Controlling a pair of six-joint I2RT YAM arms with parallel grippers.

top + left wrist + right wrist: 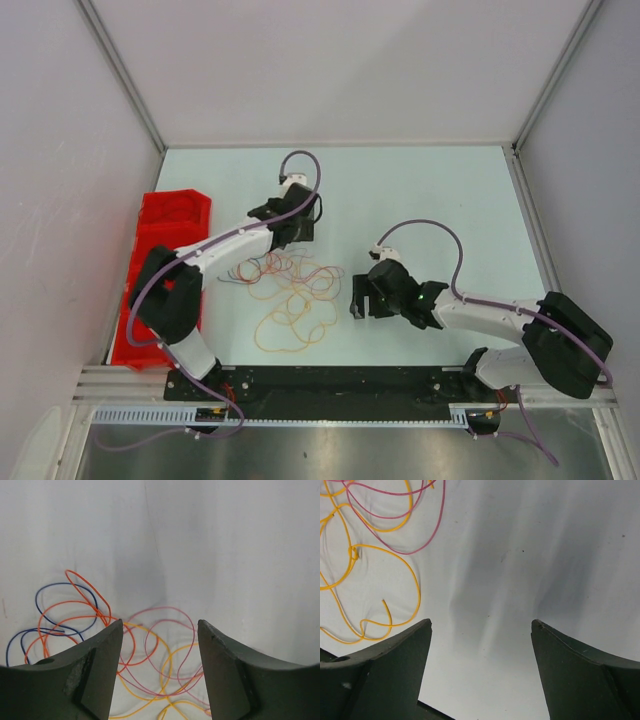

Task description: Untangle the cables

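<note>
While cables [290,295] lie overlapped in one loose heap right of red bin [165,215], untangling judged barely begun: no strand separated. Left gripper [292,235] released, empty, at heap's far edge. Right gripper [358,298] released, empty, just beyond heap, farther from bin.

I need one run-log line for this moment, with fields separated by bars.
left tool: open, over cables | right tool: open, empty, over table beside cables | cables: tangled, none held
</note>
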